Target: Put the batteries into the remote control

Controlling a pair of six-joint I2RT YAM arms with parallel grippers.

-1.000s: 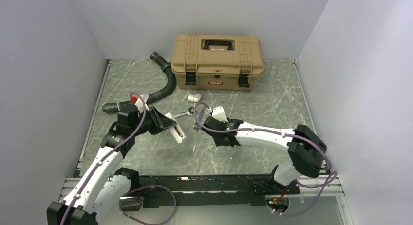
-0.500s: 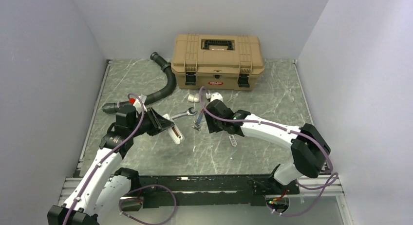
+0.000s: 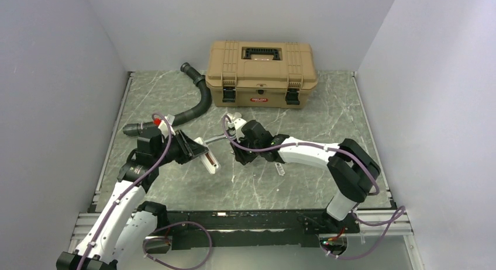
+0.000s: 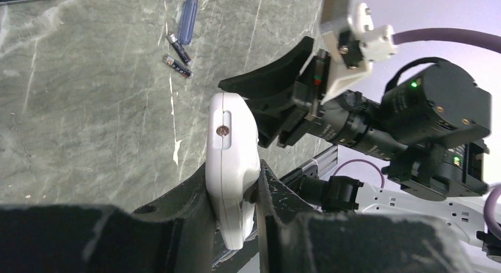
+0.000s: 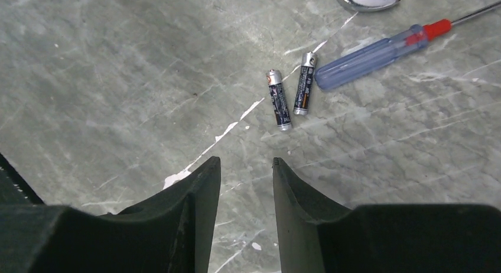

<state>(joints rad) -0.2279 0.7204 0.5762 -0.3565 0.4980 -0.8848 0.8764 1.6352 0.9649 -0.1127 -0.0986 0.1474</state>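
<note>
Grey-green marbled tabletop [image 3: 333, 115] sits under pale walls. Left of centre in the overhead view, the remote control [image 4: 231, 137] is clamped edge-on between the jaws of the left gripper [image 4: 233, 179], held off the table. Two batteries [image 5: 277, 100] lie side by side on the marble, just beside a blue-handled screwdriver [image 5: 371, 55]. Near them hovers the right gripper [image 5: 243, 166], its jaws a narrow gap apart with nothing between. At the top centre stands a tan toolbox [image 3: 260, 65].
</note>
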